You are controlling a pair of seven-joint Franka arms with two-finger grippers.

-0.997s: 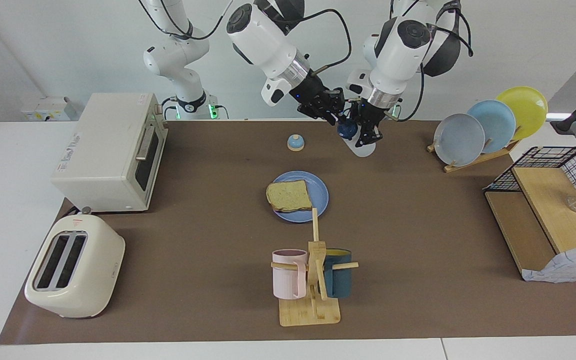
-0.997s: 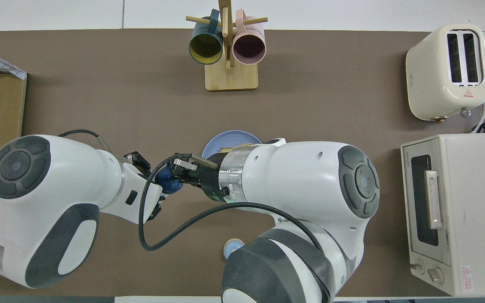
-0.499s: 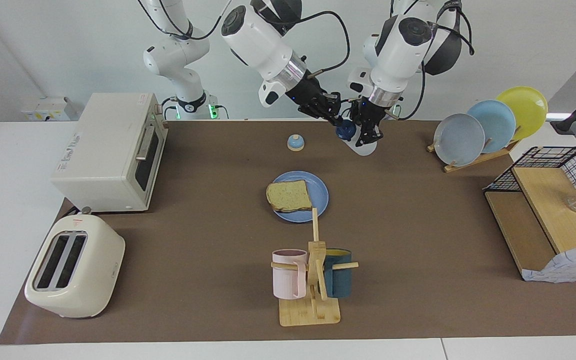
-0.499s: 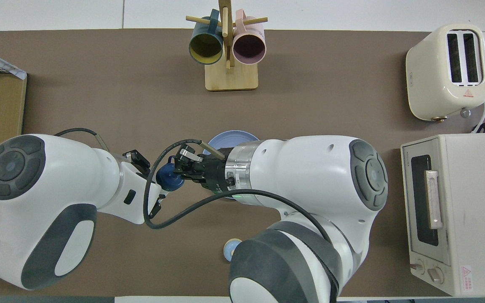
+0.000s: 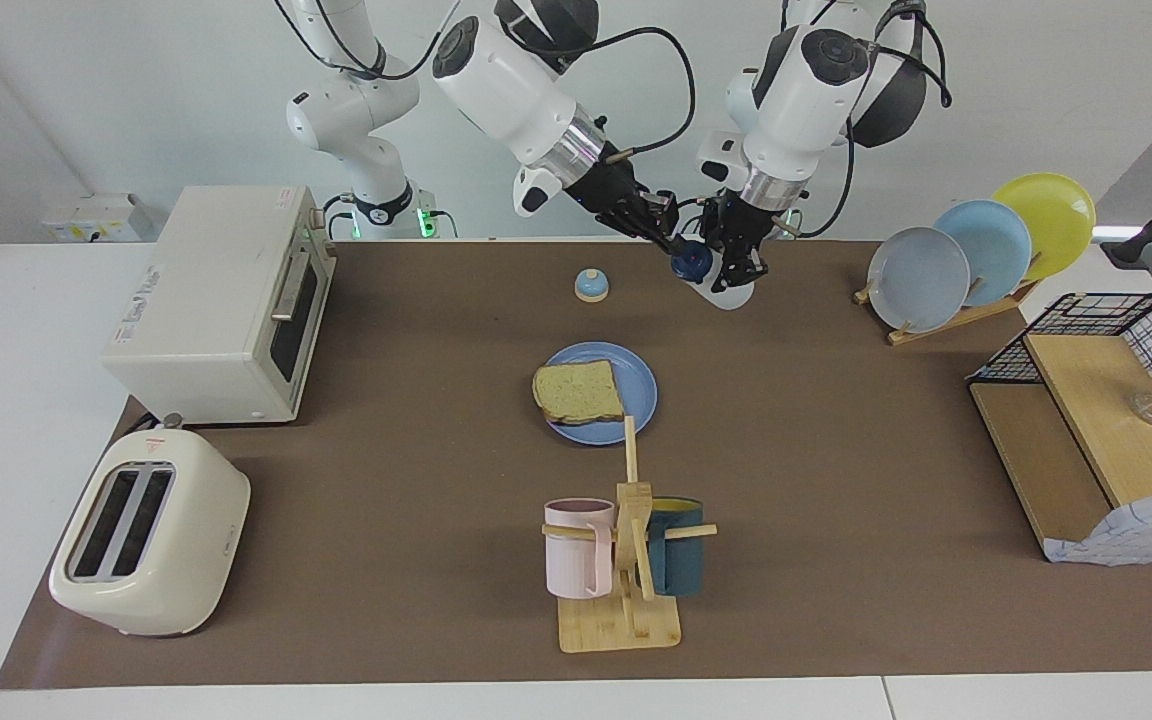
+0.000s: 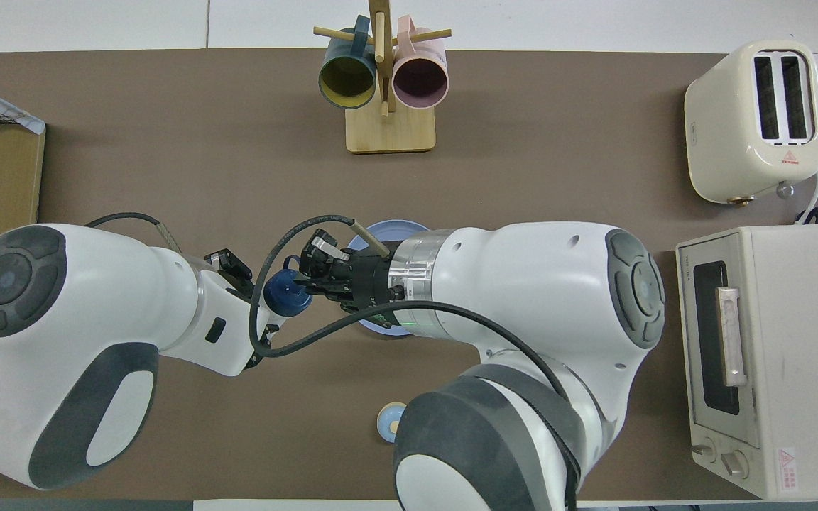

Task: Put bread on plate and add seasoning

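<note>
Left gripper clamps the small translucent white seasoning bottle aloft over the brown mat, while right gripper, closed, apparently pinches its dark navy cap; toast slice lies on the light-blue plate.

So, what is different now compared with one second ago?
Both arms rose a little, lifting the seasoning higher above the table. The left hand stays shut on the bottle's body; the right hand stays shut at its blue cap. The bread on the plate, the bell and the mug rack did not move.
</note>
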